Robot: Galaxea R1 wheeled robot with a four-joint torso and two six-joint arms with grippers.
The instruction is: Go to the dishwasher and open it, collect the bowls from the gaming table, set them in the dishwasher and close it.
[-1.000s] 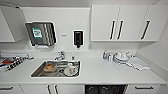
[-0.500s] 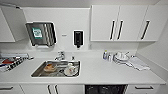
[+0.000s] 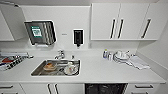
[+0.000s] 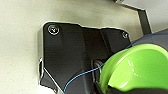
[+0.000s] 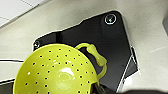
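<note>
The dishwasher (image 3: 105, 89) shows as a dark bay under the white counter, right of the sink; its steel front panel is not seen. In the left wrist view a lime green bowl (image 4: 140, 67) hangs above the pale floor, with my left gripper (image 4: 112, 89) shut on its rim. In the right wrist view a yellow bowl (image 5: 57, 72), dotted with small holes and bearing a loop handle, is held by my right gripper (image 5: 100, 87). The gaming table is out of view.
A steel sink (image 3: 37, 71) holds dirty dishes, with a tap (image 3: 60, 54) behind it. White crockery (image 3: 121, 57) and a cloth (image 3: 138, 62) lie on the counter (image 3: 100, 72) at the right. A dish rack (image 3: 10, 62) stands at the left. Wall cabinets (image 3: 120, 21) hang above.
</note>
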